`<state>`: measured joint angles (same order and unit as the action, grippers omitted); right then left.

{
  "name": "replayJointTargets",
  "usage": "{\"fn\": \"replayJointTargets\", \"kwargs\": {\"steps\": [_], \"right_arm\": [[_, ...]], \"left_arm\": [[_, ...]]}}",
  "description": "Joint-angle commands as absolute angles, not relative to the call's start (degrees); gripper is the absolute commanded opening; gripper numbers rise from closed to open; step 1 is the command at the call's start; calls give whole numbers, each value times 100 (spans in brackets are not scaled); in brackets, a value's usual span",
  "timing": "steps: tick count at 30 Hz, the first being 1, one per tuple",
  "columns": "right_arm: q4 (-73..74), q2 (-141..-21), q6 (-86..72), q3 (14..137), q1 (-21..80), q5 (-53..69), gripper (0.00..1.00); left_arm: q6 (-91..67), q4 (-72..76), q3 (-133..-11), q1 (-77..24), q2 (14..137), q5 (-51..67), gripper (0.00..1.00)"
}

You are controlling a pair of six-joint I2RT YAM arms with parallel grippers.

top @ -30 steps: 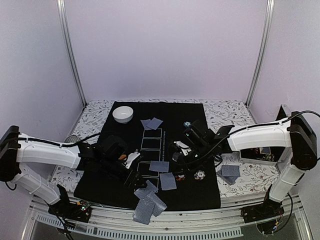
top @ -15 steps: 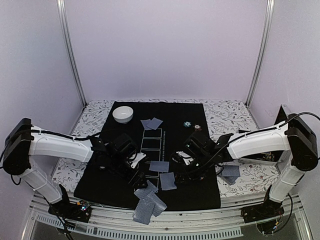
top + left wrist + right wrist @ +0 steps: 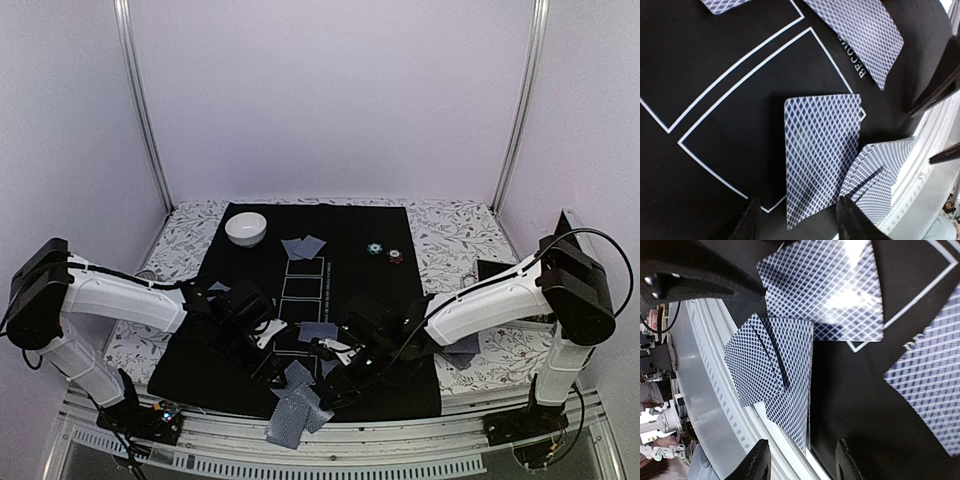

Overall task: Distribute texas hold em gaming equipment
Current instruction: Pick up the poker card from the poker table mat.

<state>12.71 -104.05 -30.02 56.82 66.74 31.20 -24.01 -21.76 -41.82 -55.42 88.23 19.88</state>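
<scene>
Left gripper (image 3: 800, 220) and right gripper (image 3: 800, 460) are both hanging open (fingers (image 3: 751, 222) well apart) over cards (image 3: 822, 150) at the mat's (image 3: 715, 100) near edge.

**A:** What is different from a second ago?

**B:** The right gripper (image 3: 802, 457) has swung from centre right of the overhead frame down to lower centre. It is now just beside the card pile (image 3: 295, 412).

**A:** And its jaws?

**B:** They were almost closed. Now they stand apart with nothing between them.

**A:** Has anything been uncovered?

**B:** A red chip (image 3: 397, 256) now shows beside the teal chip (image 3: 375, 248), upper right of centre, where that gripper hung. Two chips at lower centre have gone behind its forearm.

**A:** What about the left side?

**B:** The left gripper (image 3: 800, 220) has slid down and slightly right, toward the same pile. Its arm has drawn in from the left edge.
</scene>
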Motion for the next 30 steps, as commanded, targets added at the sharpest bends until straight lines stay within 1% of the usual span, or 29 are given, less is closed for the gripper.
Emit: {"fn": "replayJointTargets", "kwargs": {"steps": [1,4,8,10,12,13,14,15,16,17,18,19,27,30], "right_arm": [[869,-10691,-3032,5827,6760,3474,47],[773,-10888,-2998,5896,6759,3615,46],[740,-10970,-2936,5934,6759,3680,33],[713,-10975,-2936,5910,6759,3706,31],[638,-10991,-2982,5867,6765,3752,32],[550,-11003,-3022,5826,6763,3803,32],[425,-11008,-3096,5740,6764,3846,29],[326,-11012,-3134,5691,6763,3869,24],[287,-11006,-3172,5664,6755,3871,18],[281,-10981,-3184,5653,6751,3857,8],[292,-10941,-3182,5636,6732,3816,4],[303,-10857,-3175,5615,6710,3787,3],[941,-9991,-2882,5538,6403,3558,2],[1298,-9618,-2771,5523,6222,3387,2]], "left_arm": [[-2446,-1934,-4005,-5634,8843,2107,51],[-2481,-1754,-3903,-5628,8807,2237,45],[-2530,-1592,-3820,-5640,8815,2399,41],[-2527,-1561,-3791,-5648,8820,2408,38],[-2527,-1541,-3772,-5653,8831,2416,33],[-2527,-1524,-3766,-5655,8848,2417,28],[-2524,-1507,-3762,-5654,8862,2426,21],[-2523,-1503,-3768,-5654,8874,2422,14],[-2522,-1518,-3782,-5656,8877,2400,4],[-2522,-1562,-3810,-5656,8866,2371,0],[-2518,-1630,-3845,-5652,8837,2313,0],[-2502,-1701,-3894,-5658,8769,2250,0],[-2041,-2442,-4390,-5657,7948,1559,0],[-1757,-2815,-4614,-5673,7894,1118,0]]}}
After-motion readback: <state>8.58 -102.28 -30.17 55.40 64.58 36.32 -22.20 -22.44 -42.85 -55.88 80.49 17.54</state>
